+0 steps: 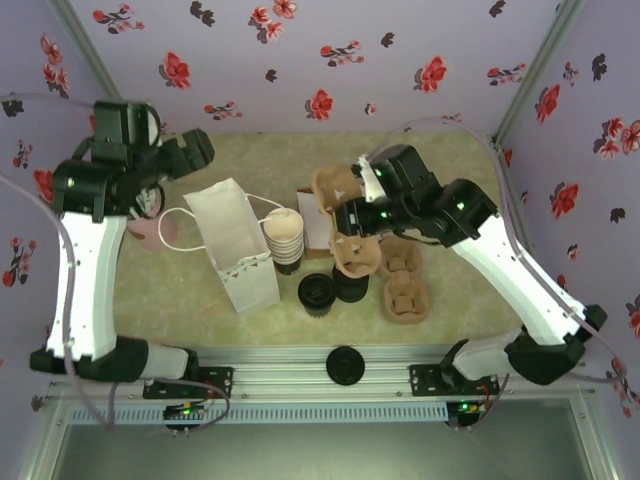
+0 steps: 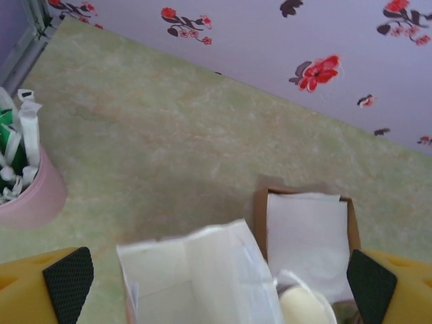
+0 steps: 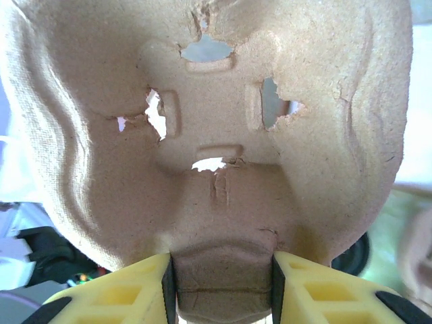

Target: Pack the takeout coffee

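Note:
The takeout coffee (image 1: 317, 291), a dark cup with a round black lid, stands on the table in front of the cream cup stack. My right gripper (image 1: 352, 216) hangs just behind it, shut on a brown pulp cup carrier (image 1: 345, 250). In the right wrist view the carrier (image 3: 216, 128) is held by its edge, and my right gripper (image 3: 223, 287) has both pads pressed on it. My left gripper (image 1: 195, 150) is wide open above the back left of the white paper bag (image 1: 238, 245). Its fingers (image 2: 67, 283) are around nothing.
A stack of lidless cream cups (image 1: 283, 236) stands right of the bag. A dark cylinder (image 1: 352, 285) sits partly under the held carrier. More pulp carriers (image 1: 405, 297) lie to the right. A brown tray of napkins (image 2: 307, 233) and a pink sachet holder (image 2: 30, 192) stand at the back. A black lid (image 1: 345, 365) rests on the front rail.

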You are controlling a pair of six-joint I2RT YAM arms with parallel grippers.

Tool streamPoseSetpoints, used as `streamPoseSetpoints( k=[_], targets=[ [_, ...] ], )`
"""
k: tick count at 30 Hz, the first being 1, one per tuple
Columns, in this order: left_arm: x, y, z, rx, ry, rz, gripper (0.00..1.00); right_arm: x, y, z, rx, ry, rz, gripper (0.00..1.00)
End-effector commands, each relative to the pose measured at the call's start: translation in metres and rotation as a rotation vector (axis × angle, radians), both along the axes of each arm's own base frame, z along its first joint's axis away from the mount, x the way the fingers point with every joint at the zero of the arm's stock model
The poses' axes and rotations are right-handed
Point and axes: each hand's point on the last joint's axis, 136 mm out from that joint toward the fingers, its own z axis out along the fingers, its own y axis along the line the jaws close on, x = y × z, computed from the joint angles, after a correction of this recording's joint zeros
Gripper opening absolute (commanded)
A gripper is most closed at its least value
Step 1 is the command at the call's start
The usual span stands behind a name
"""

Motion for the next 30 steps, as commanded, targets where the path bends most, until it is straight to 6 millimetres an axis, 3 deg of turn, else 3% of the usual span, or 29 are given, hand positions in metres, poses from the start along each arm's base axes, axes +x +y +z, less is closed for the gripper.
streamPoseSetpoints(
  k=[1,6,12,18,21,30],
  targets=[
    [0.028,-0.007,0.001,-0.125,0.011,-0.113,0.99,-0.005,0.028,0.025,0.054,-0.021,0.092,0.39],
    [0.073,0.022,-0.041,-0.208,0.115,-0.071,0.86,-0.001,0.068,0.060,0.147,-0.064,0.165,0.39],
    [0.098,0.042,-0.103,-0.190,0.274,-0.035,0.63,0.008,0.111,0.094,0.285,-0.087,0.228,0.39],
    [0.100,0.048,-0.147,-0.151,0.383,-0.026,0.50,0.016,0.152,0.107,0.379,-0.084,0.277,0.39],
    [0.096,0.045,-0.161,-0.147,0.418,-0.040,0.48,0.018,0.170,0.109,0.415,-0.079,0.300,0.39],
    [0.074,0.035,-0.189,-0.147,0.479,-0.070,0.44,0.024,0.211,0.081,0.418,-0.016,0.318,0.38]
  ],
)
